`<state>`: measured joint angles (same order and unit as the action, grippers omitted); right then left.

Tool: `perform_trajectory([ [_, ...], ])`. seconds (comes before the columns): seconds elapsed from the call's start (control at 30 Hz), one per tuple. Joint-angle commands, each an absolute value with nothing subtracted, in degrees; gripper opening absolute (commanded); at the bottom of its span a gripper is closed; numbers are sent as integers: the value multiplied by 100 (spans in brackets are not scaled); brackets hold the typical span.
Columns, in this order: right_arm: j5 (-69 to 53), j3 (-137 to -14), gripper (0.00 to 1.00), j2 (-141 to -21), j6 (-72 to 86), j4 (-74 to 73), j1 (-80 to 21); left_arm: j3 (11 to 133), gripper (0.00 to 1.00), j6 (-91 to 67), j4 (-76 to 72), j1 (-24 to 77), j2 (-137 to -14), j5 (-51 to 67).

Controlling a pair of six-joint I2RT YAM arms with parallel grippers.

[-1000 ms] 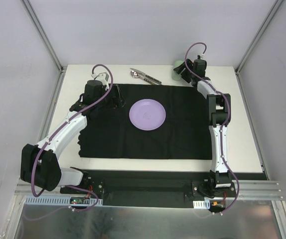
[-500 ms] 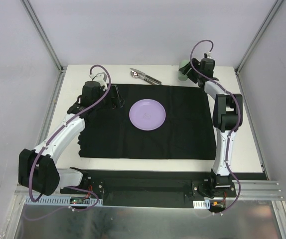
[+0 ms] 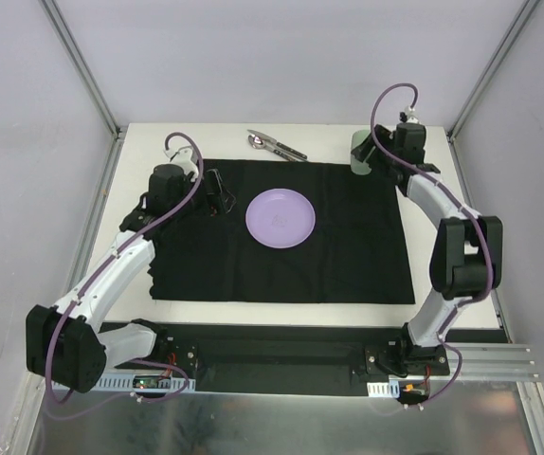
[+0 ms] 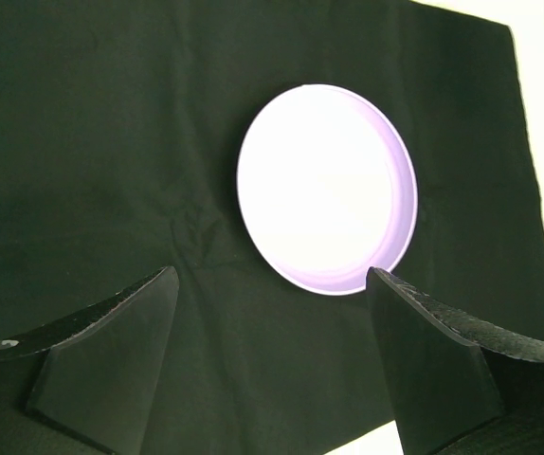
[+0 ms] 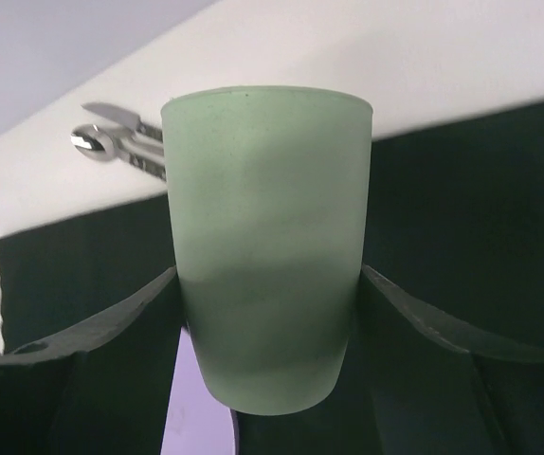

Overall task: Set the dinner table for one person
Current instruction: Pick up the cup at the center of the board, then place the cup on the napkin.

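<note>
The white dinner table [image 3: 462,275] carries a black cloth mat [image 3: 281,261]. A purple plate [image 3: 281,218] lies on the mat's middle; it also shows in the left wrist view [image 4: 327,188]. My right gripper [image 3: 371,161] is shut on a pale green cup [image 3: 359,154] and holds it tilted at the mat's far right corner; the cup [image 5: 267,237] sits between both fingers. My left gripper [image 3: 217,191] is open and empty over the mat, left of the plate. A spoon and knife [image 3: 274,144] lie on the table behind the mat.
Grey frame rails [image 3: 82,76] and white walls close in the table on the left, right and back. The cutlery [image 5: 120,137] shows beyond the cup in the right wrist view. The black base bar [image 3: 281,346] runs along the near edge.
My right gripper has carried the green cup to the right and nearer, from the back table edge to the mat's far right corner. My left arm has drawn back slightly to the left.
</note>
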<state>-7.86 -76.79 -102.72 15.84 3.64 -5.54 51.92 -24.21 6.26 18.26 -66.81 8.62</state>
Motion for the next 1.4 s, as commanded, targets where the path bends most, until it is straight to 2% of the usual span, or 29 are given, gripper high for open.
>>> perform_trajectory([
  [0.0, -335, -6928, 1, -9203, 1292, -289, -764, 5001, 81, -2593, 439, 1758, -6302, 1054],
  [0.3, -44, -5284, 1, -8184, 1458, -624, -1028, 4658, 81, -2698, 492, 1758, -5950, 1151],
  [0.43, -35, -4686, 1, -8130, 1520, -510, -1195, 4553, 81, -2716, 492, 1758, -5871, 1178],
  [0.73, 202, -4517, 1, -8218, 1679, -378, -1520, 4526, 81, -2689, 562, 1758, -5757, 1134],
  [0.8, 176, -4526, 7, -8227, 1722, -439, -1573, 4535, 81, -2689, 589, 1758, -5739, 1116],
  [0.83, 158, -4526, 14, -8209, 1749, -457, -1591, 4526, 81, -2681, 598, 1758, -5731, 1099],
  [0.87, 141, -4526, 31, -8157, 1766, -501, -1608, 4526, 81, -2681, 615, 1758, -5713, 1099],
  [0.97, 281, -4509, 58, -7990, 1758, -658, -1679, 4509, 81, -2681, 624, 1758, -5695, 1099],
  [1.07, 404, -4535, 68, -7674, 1723, -869, -1688, 4500, 81, -2698, 615, 1758, -5687, 1125],
  [1.17, 500, -4623, 72, -7410, 1644, -1089, -1688, 4491, 81, -2690, 633, 1758, -5687, 1125],
  [1.37, 510, -4676, 71, -7321, 1748, -1195, -1688, 4491, 81, -2698, 641, 1758, -5669, 1151],
])
